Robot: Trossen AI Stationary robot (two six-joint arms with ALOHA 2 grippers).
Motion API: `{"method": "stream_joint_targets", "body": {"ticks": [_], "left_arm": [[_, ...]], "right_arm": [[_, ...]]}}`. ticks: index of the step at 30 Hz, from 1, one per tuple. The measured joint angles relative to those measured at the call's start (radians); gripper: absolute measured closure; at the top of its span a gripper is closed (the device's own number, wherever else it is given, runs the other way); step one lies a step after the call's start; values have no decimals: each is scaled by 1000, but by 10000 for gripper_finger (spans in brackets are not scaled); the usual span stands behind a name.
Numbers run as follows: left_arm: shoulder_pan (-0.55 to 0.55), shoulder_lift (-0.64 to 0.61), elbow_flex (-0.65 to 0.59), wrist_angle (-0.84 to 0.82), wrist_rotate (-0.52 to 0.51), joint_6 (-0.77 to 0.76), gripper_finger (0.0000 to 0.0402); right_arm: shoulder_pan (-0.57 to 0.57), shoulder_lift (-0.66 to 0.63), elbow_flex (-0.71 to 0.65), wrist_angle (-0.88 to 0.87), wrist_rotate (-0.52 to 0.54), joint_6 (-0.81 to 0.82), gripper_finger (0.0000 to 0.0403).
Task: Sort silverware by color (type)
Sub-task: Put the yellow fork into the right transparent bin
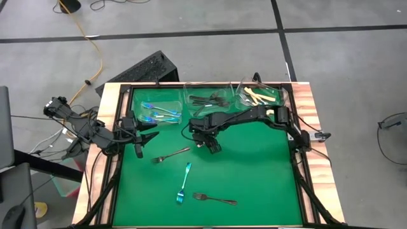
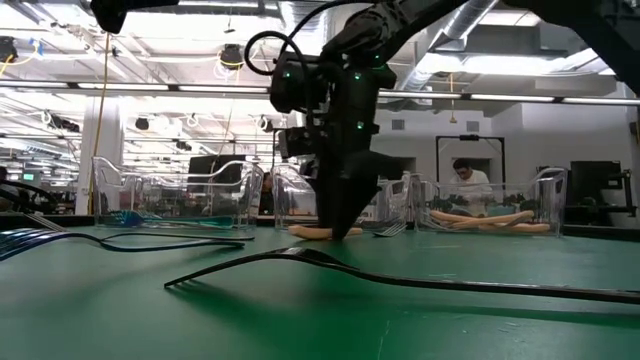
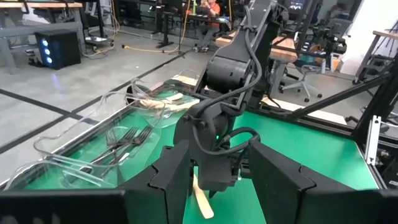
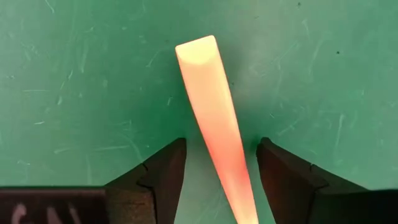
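Observation:
A cream fork handle (image 4: 208,93) lies flat on the green mat (image 4: 74,74). My right gripper (image 4: 221,146) points down over it, open, one finger on each side and green mat showing in both gaps. In the low view the right gripper (image 2: 340,220) stands just above the mat, over the cream fork (image 2: 318,232). My left gripper (image 1: 141,137) hovers open at the table's left side with nothing between its fingers. On the mat also lie a dark fork (image 1: 170,154), a blue fork (image 1: 184,183) and another dark fork (image 1: 215,199).
Three clear tubs line the far edge: one with blue forks (image 1: 159,111), one with dark forks (image 1: 210,100), one with cream forks (image 1: 261,95). A wooden frame (image 1: 311,127) borders the mat. A person (image 2: 465,180) shows in the room behind.

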Motion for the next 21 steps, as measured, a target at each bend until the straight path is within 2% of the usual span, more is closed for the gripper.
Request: {"method": "stream_joint_targets", "body": {"ticks": [5, 14, 21], "left_arm": [[0, 0, 0, -2, -1, 0, 256], [0, 0, 0, -1, -2, 0, 256], [0, 0, 0, -1, -2, -1, 256]], "right_arm": [[1, 3, -2, 5, 0, 3, 204], [-10, 5, -3, -2, -8, 72, 315], [4, -4, -5, 5, 8, 80, 314]]}}
